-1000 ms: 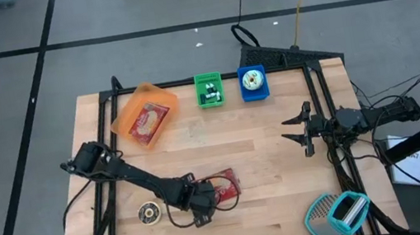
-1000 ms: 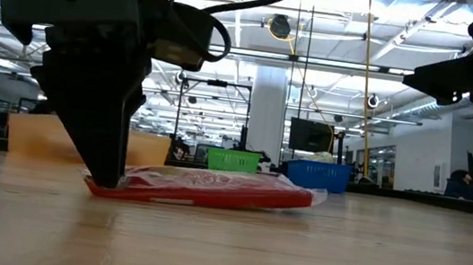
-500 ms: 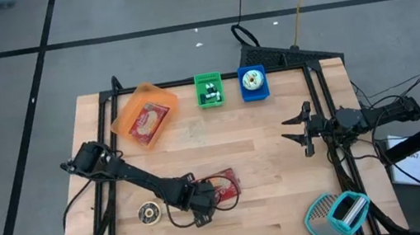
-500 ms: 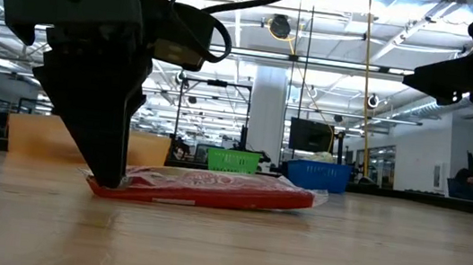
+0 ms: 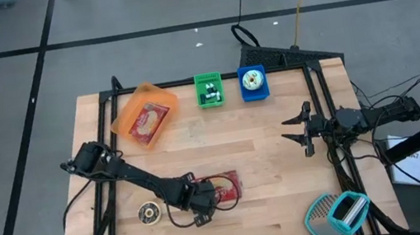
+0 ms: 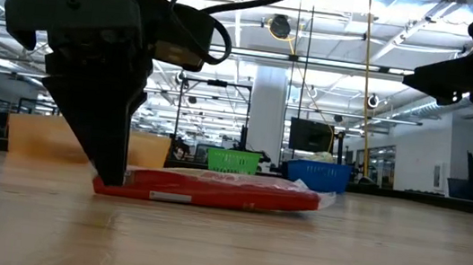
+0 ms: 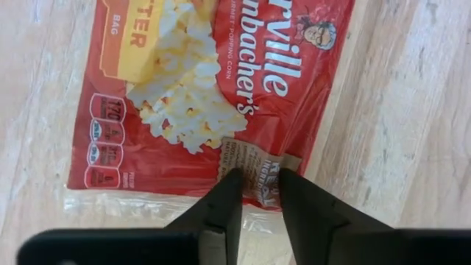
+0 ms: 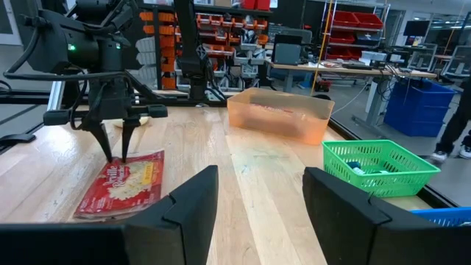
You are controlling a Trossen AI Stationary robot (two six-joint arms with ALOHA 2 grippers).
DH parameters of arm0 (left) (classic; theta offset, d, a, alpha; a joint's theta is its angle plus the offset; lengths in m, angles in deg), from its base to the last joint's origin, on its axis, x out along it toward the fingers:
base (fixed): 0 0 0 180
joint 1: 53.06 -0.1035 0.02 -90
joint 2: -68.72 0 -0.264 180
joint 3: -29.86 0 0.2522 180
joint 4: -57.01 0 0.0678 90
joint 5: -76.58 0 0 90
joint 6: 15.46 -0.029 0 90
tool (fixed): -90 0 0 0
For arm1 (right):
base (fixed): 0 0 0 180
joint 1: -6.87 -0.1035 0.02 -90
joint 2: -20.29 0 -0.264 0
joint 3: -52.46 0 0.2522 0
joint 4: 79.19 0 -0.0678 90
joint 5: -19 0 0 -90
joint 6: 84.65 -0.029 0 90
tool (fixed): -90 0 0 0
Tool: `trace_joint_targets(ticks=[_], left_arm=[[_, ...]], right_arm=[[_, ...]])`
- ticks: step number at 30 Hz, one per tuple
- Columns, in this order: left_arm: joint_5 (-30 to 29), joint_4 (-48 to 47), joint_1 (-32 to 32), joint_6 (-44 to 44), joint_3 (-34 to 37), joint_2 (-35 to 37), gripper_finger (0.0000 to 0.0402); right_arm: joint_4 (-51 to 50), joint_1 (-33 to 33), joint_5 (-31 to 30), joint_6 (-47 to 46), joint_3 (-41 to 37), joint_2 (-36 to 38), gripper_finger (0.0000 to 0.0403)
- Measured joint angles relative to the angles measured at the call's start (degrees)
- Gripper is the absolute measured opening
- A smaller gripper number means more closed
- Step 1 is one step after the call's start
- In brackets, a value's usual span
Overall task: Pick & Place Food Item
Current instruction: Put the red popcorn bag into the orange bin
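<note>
A red popcorn bag [image 5: 222, 187] lies flat on the wooden table near its front middle; it also shows in the low view as the red bag [image 6: 211, 188] and in the right wrist view as the bag [image 8: 121, 184]. My left gripper [image 7: 259, 177] stands over the bag's left end, pointing steeply down, closing on the bag's edge. From above, the left gripper [image 5: 206, 204] sits at that same end. My right gripper [image 5: 295, 131] hangs open and level above the table's right side, far from the bag, with nothing between its fingers. My left gripper has the bag's end edge [image 7: 257, 168] between its two fingers, where the wrapper bunches up into a small raised fold. The fingers come from above, pointing steeply down. The bag lies flat on the table.
An orange bin [image 5: 144, 115] holding a red packet stands at the far left. A green basket [image 5: 208, 89] and a blue basket [image 5: 252, 83] stand at the far middle. A small round thing [image 5: 149, 214] lies near the left arm. A teal-and-white object [image 5: 337, 213] sits at the near right corner.
The popcorn bag has slid a little toward the table's right edge under my left gripper and lies flatter. Both arms have stayed in place.
</note>
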Motion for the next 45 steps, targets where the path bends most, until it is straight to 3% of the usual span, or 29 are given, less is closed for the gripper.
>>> trace_joint_targets(ticks=[12, 19, 31, 37, 45], left_arm=[[0.0, 0.19, 0.0, 0.07, 0.0, 0.0, 0.0051], [0.0, 1.24, -0.23, -0.9, 0.0, 0.0, 0.0005], [0.36, 6.39, -2.62, 2.56, 0.0, 2.07, 0.0002], [-5.46, 7.91, -2.56, 1.31, 0.0, 6.72, 0.0002], [-17.36, 7.6, -2.58, 0.61, 0.0, 14.16, 0.0001]], right_arm=[[-0.01, -0.01, 0.01, 0.01, 0.0, 0.02, 0.0187], [-0.01, 0.0, -0.01, 0.01, 0.0, 0.0, 0.0187], [0.01, -0.01, 0.01, 0.0, 0.0, 0.0, 0.0187], [-0.01, -0.01, -0.01, 0.01, 0.0, 0.0, 0.0187], [0.01, 0.01, 0.01, 0.01, 0.0, 0.0, 0.0187]])
